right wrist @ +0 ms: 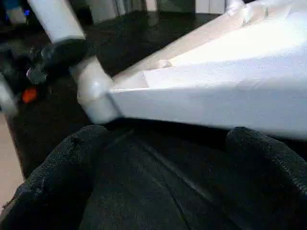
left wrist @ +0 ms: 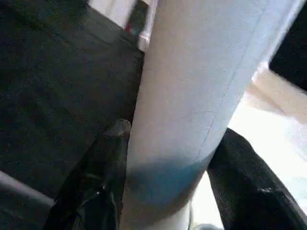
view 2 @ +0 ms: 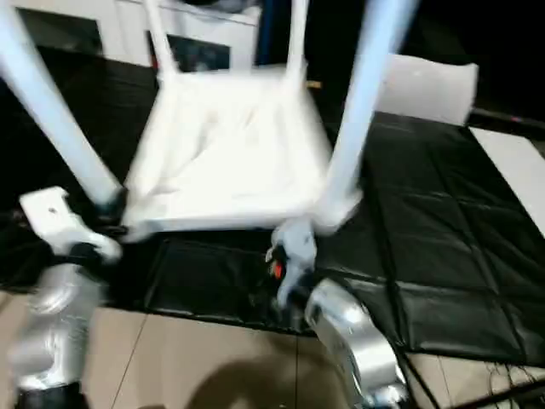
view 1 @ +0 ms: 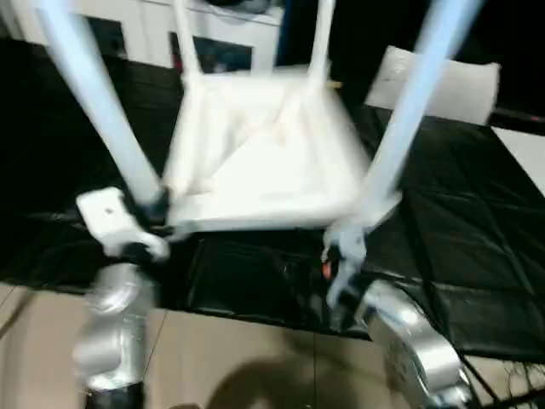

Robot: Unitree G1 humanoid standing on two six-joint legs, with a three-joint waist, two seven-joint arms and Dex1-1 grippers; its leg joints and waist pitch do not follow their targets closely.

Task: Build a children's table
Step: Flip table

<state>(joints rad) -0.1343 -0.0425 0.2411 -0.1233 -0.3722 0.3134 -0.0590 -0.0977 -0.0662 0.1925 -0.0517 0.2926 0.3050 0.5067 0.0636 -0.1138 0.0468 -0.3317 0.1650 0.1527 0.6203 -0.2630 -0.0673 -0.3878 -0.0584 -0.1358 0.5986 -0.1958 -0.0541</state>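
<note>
A black mat (view 1: 477,230) covered the work surface, with a white cabinet (view 1: 145,25) and a white slab (view 1: 443,81) at its far side. On the mat, near its front edge, lay the table (view 1: 264,162), upside down, its ribbed underside facing up and all four legs standing in the corner sockets. The near-left leg (view 1: 94,94) and near-right leg (view 1: 417,102) rose past the top of the head views; the two far legs (view 1: 319,38) stood behind them.

The left tool (left wrist: 168,191) gripped the near-left leg low down, just above its socket, one black finger (left wrist: 96,182) on each side, pressed against the plastic. The right tool (right wrist: 163,172) hung with its fingers spread wide and empty, just in front of the table's near edge, close to the near-right corner.

The table looked like hollow plastic: probably light and stiff, but smooth and likely slippery. The legs tapered, so a grip might slide toward the thin end; near the socket, where the leg is thickest, seemed the surest hold. The rim offered a second hold for turning it over.
</note>
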